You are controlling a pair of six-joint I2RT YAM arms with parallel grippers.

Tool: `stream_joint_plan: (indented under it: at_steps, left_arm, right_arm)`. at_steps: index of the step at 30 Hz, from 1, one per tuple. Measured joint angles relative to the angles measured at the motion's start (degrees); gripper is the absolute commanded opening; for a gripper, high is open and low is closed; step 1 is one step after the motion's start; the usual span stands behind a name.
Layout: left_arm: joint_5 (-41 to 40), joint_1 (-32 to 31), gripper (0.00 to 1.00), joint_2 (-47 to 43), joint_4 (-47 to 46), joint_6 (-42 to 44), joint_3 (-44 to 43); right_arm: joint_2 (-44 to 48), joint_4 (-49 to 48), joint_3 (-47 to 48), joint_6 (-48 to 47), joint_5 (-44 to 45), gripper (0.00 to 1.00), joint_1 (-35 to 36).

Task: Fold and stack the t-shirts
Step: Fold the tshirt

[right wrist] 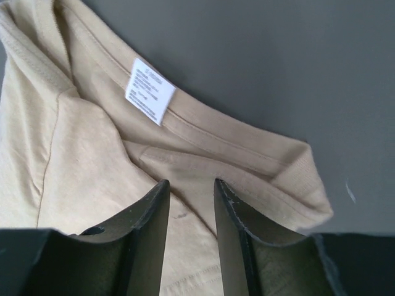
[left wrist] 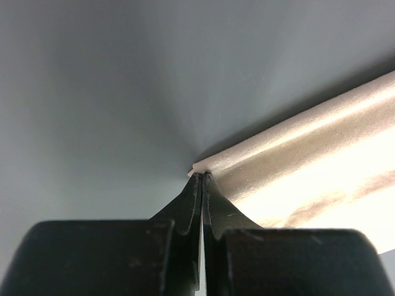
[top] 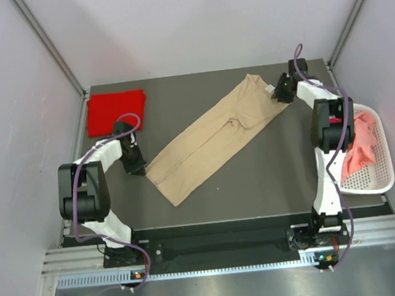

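Observation:
A tan t-shirt (top: 214,136), folded into a long strip, lies diagonally across the dark table. My left gripper (top: 141,169) is at the strip's near left corner. In the left wrist view its jaws (left wrist: 202,176) are pressed together, pinching the very corner of the tan cloth (left wrist: 308,160). My right gripper (top: 280,92) is at the far right end, over the collar. Its fingers (right wrist: 190,182) stand open just above the tan cloth (right wrist: 92,154), near the white label (right wrist: 150,90), holding nothing. A folded red t-shirt (top: 115,111) lies at the far left corner.
A white slotted basket (top: 385,145) hangs off the table's right edge, with crumpled pink shirts (top: 360,148) inside. White walls close in the table at the back and on both sides.

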State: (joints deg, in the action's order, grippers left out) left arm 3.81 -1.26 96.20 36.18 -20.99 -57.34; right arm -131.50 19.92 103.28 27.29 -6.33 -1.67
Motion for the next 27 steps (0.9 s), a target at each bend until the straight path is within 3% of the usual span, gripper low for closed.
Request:
stream_joint_plan:
  at_steps: [5, 7, 11, 16, 21, 27]
  left_arm:
    - [-2.84, -0.15, 0.07, -0.90, 1.99, -0.31, 0.44]
    - [-5.97, -0.24, 0.20, -0.90, 3.89, -0.37, -0.28]
    - [-12.15, -0.09, 0.36, -0.90, 8.87, -1.25, -5.14]
    - [-13.77, -0.02, 0.36, -0.79, 10.34, -1.79, -12.46]
    - [-8.68, -0.68, 0.35, -0.81, 10.34, -0.76, -13.11]
    - [-1.11, -8.85, 0.35, -1.99, 10.01, 0.11, -12.72]
  right_arm:
    - [4.26, 1.68, -4.20, 3.72, 2.58, 0.36, -0.02]
    - [7.50, 1.92, -7.65, 5.73, 3.63, 0.36, -0.13]
    - [12.59, 1.18, -12.57, 8.72, 5.62, 0.36, -0.35]
    - [14.86, -1.60, -16.39, 11.58, 6.82, 0.37, -0.39]
    - [14.84, -4.76, -19.82, 13.60, 7.87, 0.38, -0.39]
    - [13.84, -7.87, -20.37, 15.23, 8.28, 0.37, -0.50]
